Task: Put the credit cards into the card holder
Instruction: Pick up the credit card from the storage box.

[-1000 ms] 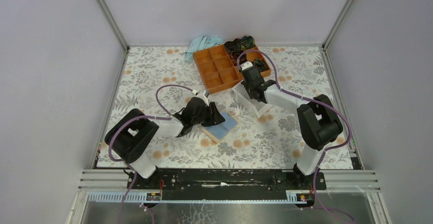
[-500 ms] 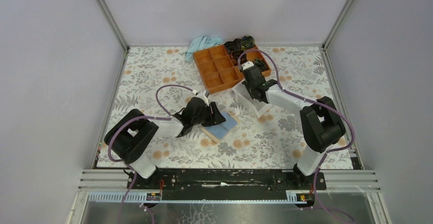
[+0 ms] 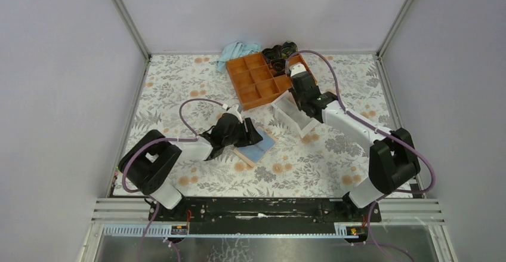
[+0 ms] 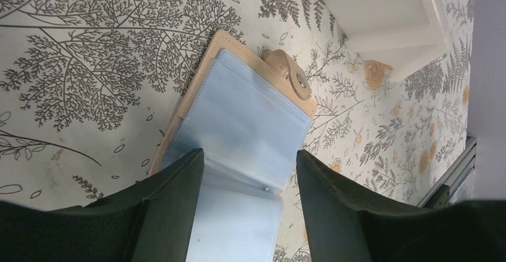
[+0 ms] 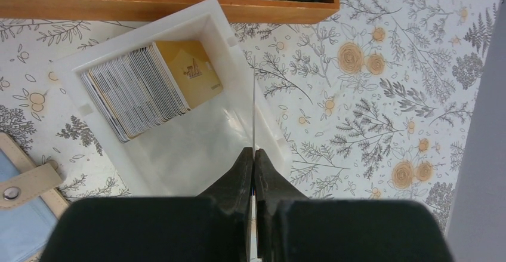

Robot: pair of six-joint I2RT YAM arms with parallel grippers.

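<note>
The tan card holder [image 4: 203, 77] lies open on the table, with light blue leaves [image 4: 244, 125] inside and its snap tab [image 4: 291, 74] at the far edge; it also shows in the top view [image 3: 258, 148]. My left gripper [image 4: 249, 160] is open, its jaws straddling the blue leaves, low over them [image 3: 253, 135]. My right gripper [image 5: 253, 152] is shut on a thin credit card [image 5: 253, 113] seen edge-on, held above a white box [image 5: 197, 148]. A stack of credit cards [image 5: 137, 89] stands in that box.
An orange compartment tray [image 3: 256, 80] stands behind the white box [image 3: 286, 116], with dark items [image 3: 280, 52] at its far end. A light blue cloth [image 3: 235, 50] lies at the back. Grey walls enclose the floral table.
My right arm has risen and its gripper is now higher over the white box, still pinching the card. My left gripper stays over the open card holder.
</note>
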